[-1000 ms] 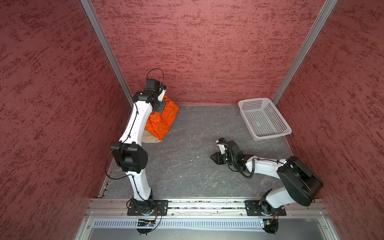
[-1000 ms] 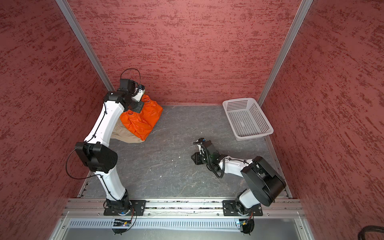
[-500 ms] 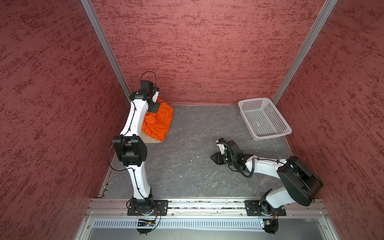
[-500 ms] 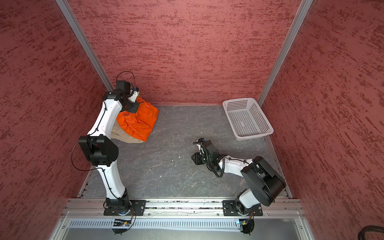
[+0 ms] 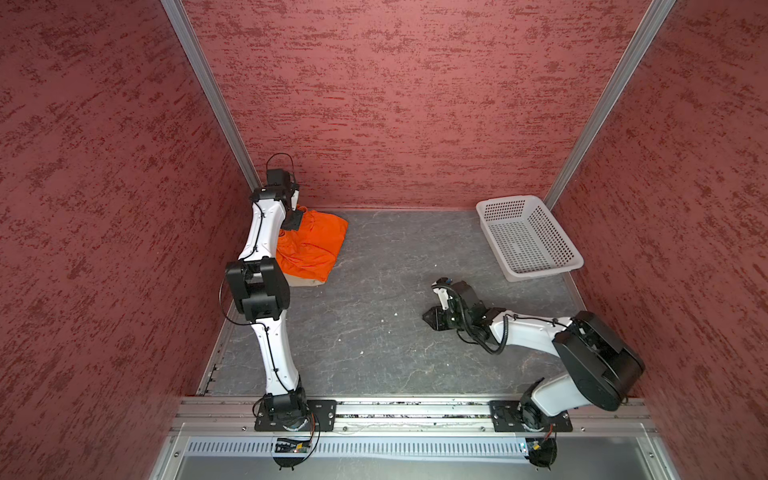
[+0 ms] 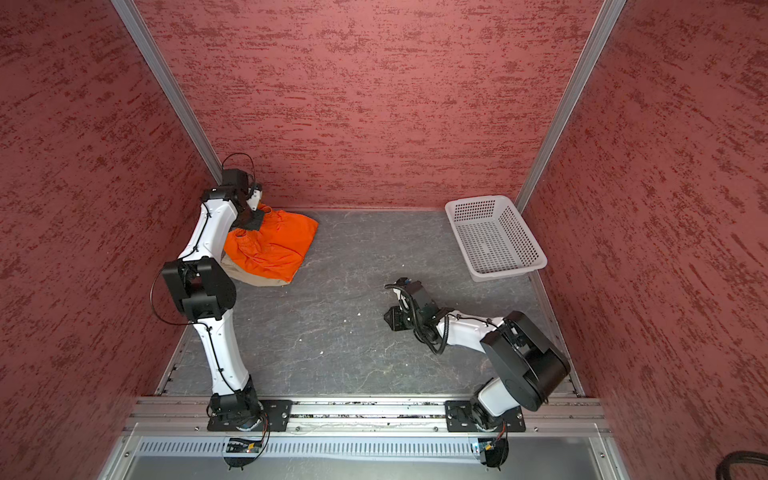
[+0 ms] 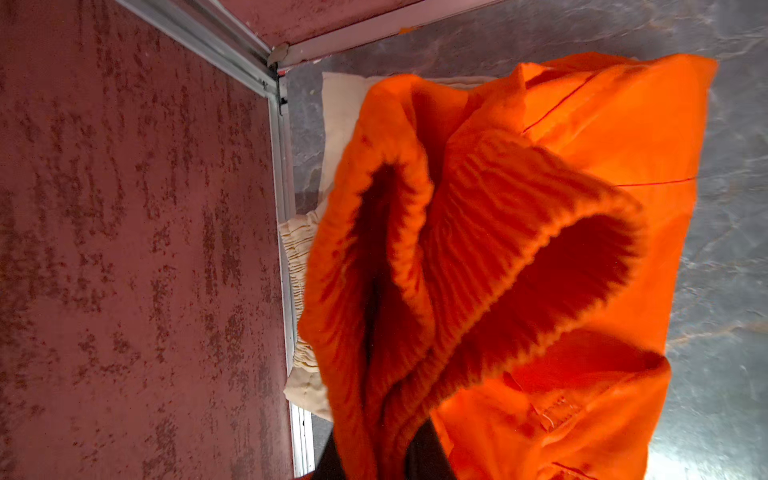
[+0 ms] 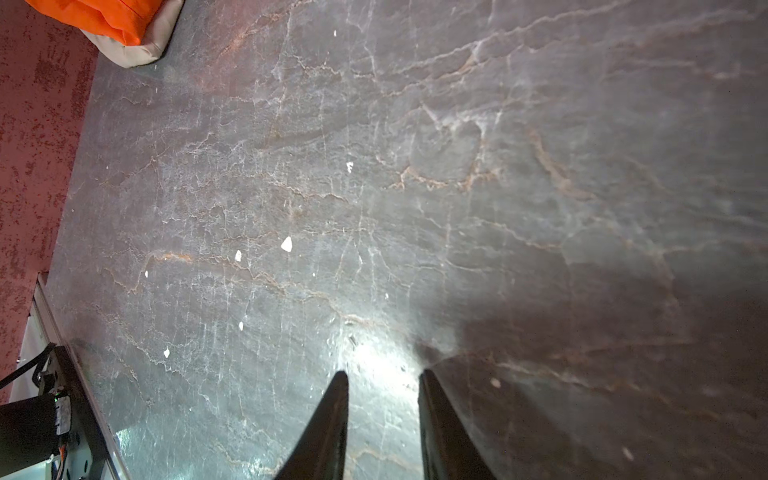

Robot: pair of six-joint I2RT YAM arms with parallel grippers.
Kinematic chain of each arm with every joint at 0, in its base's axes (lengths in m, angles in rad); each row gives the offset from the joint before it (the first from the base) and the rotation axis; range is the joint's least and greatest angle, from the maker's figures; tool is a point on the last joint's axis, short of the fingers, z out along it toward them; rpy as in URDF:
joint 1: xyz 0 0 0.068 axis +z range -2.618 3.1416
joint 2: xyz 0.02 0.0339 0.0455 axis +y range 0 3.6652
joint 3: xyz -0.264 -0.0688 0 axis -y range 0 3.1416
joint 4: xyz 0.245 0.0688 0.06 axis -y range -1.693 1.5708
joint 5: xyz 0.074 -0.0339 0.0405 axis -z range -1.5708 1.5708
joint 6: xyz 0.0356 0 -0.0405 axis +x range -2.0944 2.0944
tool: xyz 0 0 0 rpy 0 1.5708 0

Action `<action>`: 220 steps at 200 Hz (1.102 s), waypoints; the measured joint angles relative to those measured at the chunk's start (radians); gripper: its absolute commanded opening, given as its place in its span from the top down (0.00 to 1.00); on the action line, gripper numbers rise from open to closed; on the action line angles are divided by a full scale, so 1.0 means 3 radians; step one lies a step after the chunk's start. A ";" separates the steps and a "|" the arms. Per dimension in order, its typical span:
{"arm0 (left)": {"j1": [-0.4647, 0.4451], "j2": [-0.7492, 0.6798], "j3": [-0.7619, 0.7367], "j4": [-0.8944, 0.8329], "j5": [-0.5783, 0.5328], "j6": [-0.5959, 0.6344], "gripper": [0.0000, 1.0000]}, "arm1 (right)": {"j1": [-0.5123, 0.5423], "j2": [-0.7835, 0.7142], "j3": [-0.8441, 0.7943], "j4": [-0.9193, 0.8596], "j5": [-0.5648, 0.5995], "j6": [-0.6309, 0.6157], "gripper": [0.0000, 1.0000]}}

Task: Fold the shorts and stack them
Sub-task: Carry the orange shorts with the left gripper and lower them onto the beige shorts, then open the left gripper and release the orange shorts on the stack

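The orange shorts (image 5: 313,245) (image 6: 272,245) lie on top of the beige shorts (image 5: 305,282) (image 6: 253,277) in the back left corner of the floor. Only an edge of the beige pair shows under the orange one. My left gripper (image 5: 292,219) (image 6: 252,220) is over the orange pair's back left end. In the left wrist view the bunched orange waistband (image 7: 540,249) rises between the two dark fingers of the left gripper (image 7: 376,451), which hold it. My right gripper (image 5: 432,318) (image 8: 382,378) rests low over bare floor, open and empty.
A white perforated basket (image 5: 511,201) (image 6: 478,203) sits empty in the back right corner. Red walls close in the floor on three sides, and the left wall (image 7: 124,249) stands close beside the shorts. Small white specks (image 8: 286,244) dot the grey floor.
The left arm has swung toward the back left corner and carried the orange shorts down onto the beige pair, where they spread flatter. The right arm has not moved.
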 measured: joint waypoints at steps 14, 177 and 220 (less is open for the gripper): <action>0.0056 0.0066 0.0047 -0.0011 -0.0079 -0.0102 0.40 | 0.0000 0.0000 0.0029 -0.0010 0.0001 -0.0001 0.68; -0.0130 -0.0306 -0.1161 0.0797 0.0276 -0.0961 0.23 | 0.0000 -0.0010 0.0163 -0.0075 0.0013 -0.0023 0.65; -0.0066 0.0144 -0.1329 0.0778 0.0359 -0.1171 0.17 | 0.0000 -0.0047 0.0163 -0.0075 0.0029 -0.0024 0.62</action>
